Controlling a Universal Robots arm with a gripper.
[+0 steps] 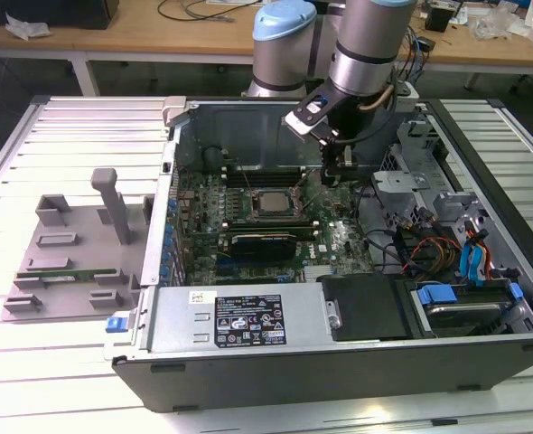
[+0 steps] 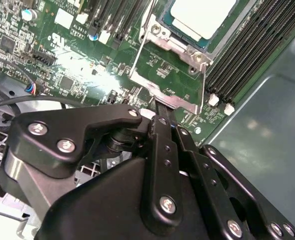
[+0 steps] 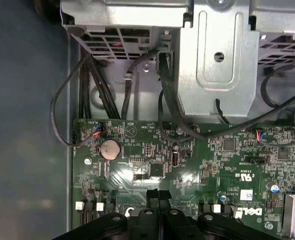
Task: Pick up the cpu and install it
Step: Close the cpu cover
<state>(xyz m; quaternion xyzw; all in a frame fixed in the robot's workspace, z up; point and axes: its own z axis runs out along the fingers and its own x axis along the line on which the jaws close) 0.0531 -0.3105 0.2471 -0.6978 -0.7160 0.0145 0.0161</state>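
The cpu is seen seated in the socket of the motherboard, the pincer clenched empty just beside it, so placement is judged done and any next move is judged to need clearance from the socket.

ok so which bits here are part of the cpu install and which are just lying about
job: small square silvery-grey cpu, sitting in square metal socket frame; black claw, shut, beside it.
lying about: long thin green memory stick; grey plastic tray; blue cables.
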